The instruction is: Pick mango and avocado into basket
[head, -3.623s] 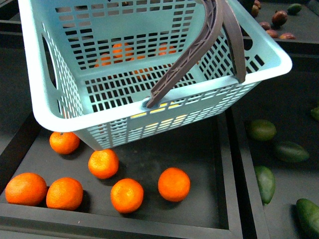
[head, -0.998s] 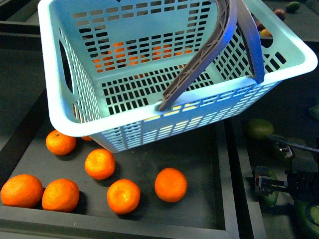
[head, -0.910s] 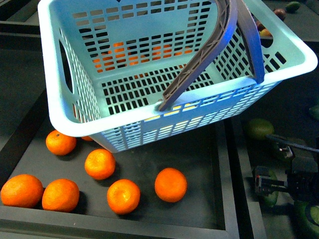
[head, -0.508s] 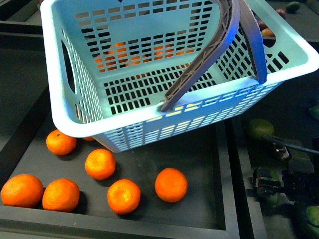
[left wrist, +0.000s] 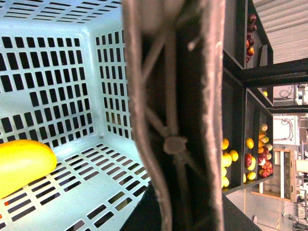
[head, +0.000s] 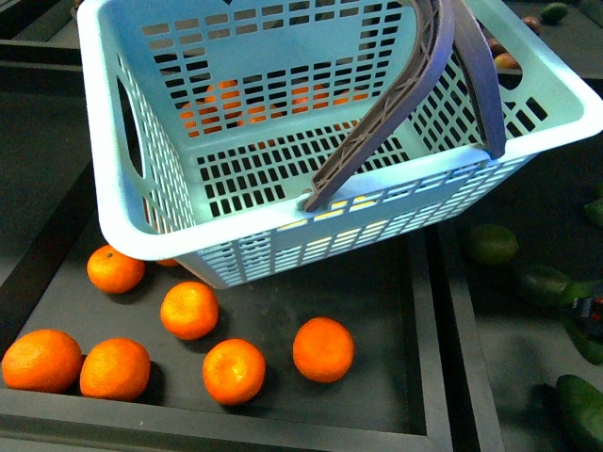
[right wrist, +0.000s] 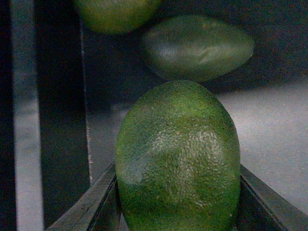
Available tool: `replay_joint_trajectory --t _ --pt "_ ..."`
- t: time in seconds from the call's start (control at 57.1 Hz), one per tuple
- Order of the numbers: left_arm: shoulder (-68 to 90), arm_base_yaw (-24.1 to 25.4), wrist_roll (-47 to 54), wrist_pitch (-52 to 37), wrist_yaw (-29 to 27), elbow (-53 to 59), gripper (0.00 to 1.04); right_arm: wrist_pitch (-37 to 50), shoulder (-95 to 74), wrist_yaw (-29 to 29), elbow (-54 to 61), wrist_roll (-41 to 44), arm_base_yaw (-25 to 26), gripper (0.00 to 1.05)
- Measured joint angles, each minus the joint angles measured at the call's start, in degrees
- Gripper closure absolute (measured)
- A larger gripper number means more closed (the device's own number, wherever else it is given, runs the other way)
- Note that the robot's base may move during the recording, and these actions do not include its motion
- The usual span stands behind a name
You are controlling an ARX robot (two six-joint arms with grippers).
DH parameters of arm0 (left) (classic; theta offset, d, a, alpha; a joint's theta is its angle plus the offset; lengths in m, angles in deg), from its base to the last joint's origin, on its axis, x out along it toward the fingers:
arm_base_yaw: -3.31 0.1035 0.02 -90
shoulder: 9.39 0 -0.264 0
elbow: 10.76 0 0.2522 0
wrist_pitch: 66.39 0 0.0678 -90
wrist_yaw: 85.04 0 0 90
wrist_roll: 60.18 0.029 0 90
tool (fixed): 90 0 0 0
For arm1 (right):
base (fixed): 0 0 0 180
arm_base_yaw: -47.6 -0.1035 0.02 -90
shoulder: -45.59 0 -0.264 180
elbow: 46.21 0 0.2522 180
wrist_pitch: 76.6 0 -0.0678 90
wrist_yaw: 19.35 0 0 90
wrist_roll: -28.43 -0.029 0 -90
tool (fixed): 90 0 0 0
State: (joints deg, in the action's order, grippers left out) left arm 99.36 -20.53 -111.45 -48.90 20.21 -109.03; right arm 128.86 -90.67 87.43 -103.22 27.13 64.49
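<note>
Dark tray (head: 377, 292) with loose oranges (head: 323, 349); the basket (head: 122, 188) hangs tilted above it, mouth up for loading. Left wrist: the handle (left wrist: 168, 120) fills the shot, so the left gripper is probably clamped on it, fingers hidden. The mango (left wrist: 21, 166) lies inside. Right wrist: the right gripper (right wrist: 177, 192) squeezes the avocado (right wrist: 178, 139) for carrying.
</note>
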Motion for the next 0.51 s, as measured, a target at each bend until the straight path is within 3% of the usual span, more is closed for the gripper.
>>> replay_joint_trajectory --t 0.315,0.508 --pt "0.00 0.00 0.02 0.00 -0.07 0.00 0.99 -8.74 30.71 12.98 9.38 -0.50 9.75 0.52" --pt "0.00 -0.02 0.02 0.00 0.00 0.00 0.99 -11.58 45.46 15.41 10.38 -5.33 7.06 0.52"
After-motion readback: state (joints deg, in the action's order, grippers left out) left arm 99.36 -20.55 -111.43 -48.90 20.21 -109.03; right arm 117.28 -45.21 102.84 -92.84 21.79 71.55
